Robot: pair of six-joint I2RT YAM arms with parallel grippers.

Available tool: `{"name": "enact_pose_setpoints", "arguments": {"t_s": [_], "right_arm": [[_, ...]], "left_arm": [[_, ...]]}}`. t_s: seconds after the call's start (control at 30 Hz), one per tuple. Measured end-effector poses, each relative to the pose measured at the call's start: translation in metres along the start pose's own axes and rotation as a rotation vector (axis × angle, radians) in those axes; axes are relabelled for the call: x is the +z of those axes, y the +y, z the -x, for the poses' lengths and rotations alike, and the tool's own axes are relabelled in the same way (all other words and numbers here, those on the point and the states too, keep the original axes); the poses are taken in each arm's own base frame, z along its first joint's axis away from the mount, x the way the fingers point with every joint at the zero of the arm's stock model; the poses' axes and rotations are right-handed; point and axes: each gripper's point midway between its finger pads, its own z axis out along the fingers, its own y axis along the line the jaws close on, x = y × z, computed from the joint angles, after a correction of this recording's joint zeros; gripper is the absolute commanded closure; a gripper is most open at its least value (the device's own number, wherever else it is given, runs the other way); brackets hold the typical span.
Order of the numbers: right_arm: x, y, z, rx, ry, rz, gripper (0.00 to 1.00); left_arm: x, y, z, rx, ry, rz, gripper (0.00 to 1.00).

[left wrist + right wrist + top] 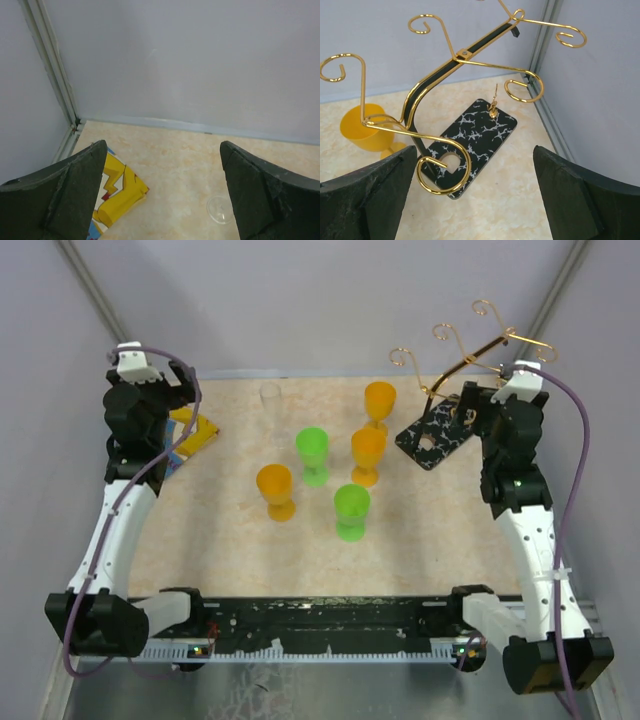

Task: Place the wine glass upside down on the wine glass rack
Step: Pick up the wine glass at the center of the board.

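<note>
The task names a single wine glass, and six stemmed glasses stand upright on the pale marbled tabletop (230, 540), so which one is meant is a judgement. The likeliest is the clear, colourless wine glass (270, 400). It stands well to the left of the thin gold wire wine glass rack (487, 348), about as far back as the rack's black, white-veined base (430, 435). Its long axis is vertical, with the bowl uppermost, so it needs turning over before it can hang from the rack.

Between it and the rack stand two orange plastic goblets (379, 402) and (368, 452). Two green goblets (312, 452) and (351, 510) and a third orange one (275, 490) stand on the near side, farther from the rack.

The left end effector (162, 145) is the nearer arm's to the clear glass. Its fingers are spread wide and hold nothing. In the left wrist view the glass appears only as a faint round outline just inside the right-hand finger, so it lies ahead and slightly to the right.

The right end effector (475, 150), also wide and empty, hangs just beside the rack, with the scrolled arms directly in front of it.
</note>
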Motion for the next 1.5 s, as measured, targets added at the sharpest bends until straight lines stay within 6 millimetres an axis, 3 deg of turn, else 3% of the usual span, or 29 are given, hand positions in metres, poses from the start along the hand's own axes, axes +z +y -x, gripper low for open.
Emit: {"name": "enact_pose_setpoints", "arguments": {"t_s": [0.1,0.33,0.6,0.93,1.0,1.1,1.2,1.27,1.37,1.5], "right_arm": [[0.002,0.002,0.007,-0.002,0.014,0.010,0.01],[0.019,0.026,0.046,0.071,0.053,0.087,0.01],[0.025,0.044,0.060,0.160,0.127,0.143,0.01],[0.031,0.071,0.037,0.171,0.219,0.226,0.01],[0.028,0.086,0.035,0.134,0.223,0.260,0.01],[0.020,0.128,0.033,0.048,0.234,0.348,0.01],[0.015,0.172,0.029,-0.033,0.252,0.431,0.01],[0.014,0.190,0.021,-0.069,0.275,0.460,0.01],[0.013,0.204,-0.003,-0.110,0.340,0.471,0.07],[0.012,0.205,-0.031,-0.134,0.414,0.462,0.11]], "left_arm": [[0.008,-0.001,0.012,0.003,0.000,0.006,0.00],[0.038,-0.010,0.031,0.001,0.050,-0.005,0.00],[0.046,-0.037,0.037,0.059,0.071,-0.164,0.00],[0.041,-0.098,0.020,0.057,0.122,-0.540,0.00],[0.040,-0.108,0.008,0.052,0.150,-0.598,0.00],[0.037,-0.118,-0.008,0.062,0.181,-0.665,0.00],[0.029,-0.131,-0.016,0.089,0.193,-0.722,0.00],[0.026,-0.139,-0.017,0.116,0.186,-0.750,0.00],[0.014,-0.160,-0.028,0.165,0.186,-0.807,0.00],[-0.006,-0.191,-0.053,0.207,0.221,-0.887,0.00]]}}
